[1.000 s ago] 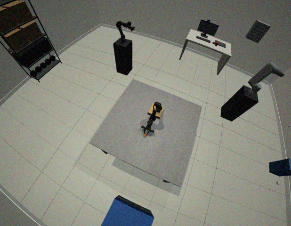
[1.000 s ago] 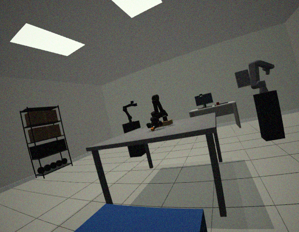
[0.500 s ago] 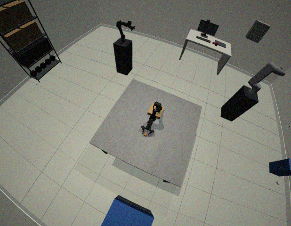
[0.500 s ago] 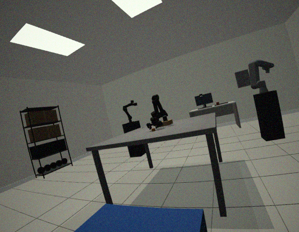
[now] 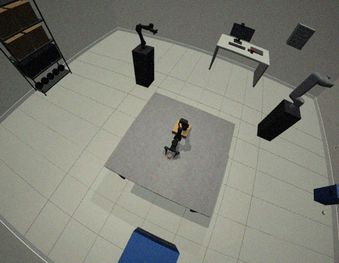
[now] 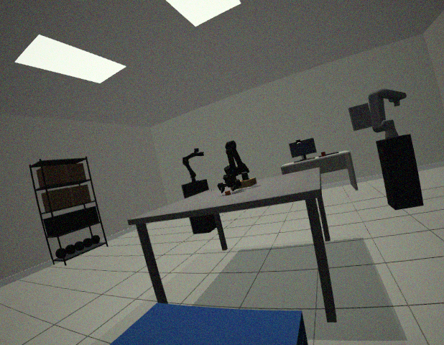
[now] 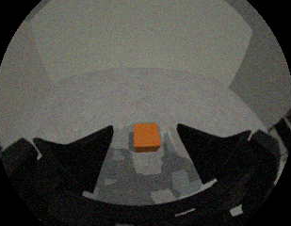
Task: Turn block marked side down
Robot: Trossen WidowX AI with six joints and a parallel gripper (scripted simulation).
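Observation:
A small orange block (image 5: 169, 156) (image 6: 228, 192) (image 7: 146, 135) rests on the grey table (image 5: 152, 119) (image 6: 289, 183). In the wrist view its upper face is plain orange and a darker side face shows below it. No mark can be made out on the faces in view, and its underside is hidden. My gripper (image 5: 171, 155) (image 7: 145, 128) is wide open, with one finger on each side of the block and a gap between each finger and the block. Nothing is held.
The arm stands on a yellow wooden base (image 5: 176, 130) (image 6: 248, 182) on the table, behind the block. A blue box-like object (image 5: 150, 249) (image 6: 215, 323) stands on the floor beyond the table's near edge. Shelving, a desk and two other arms on pedestals stand away from the table.

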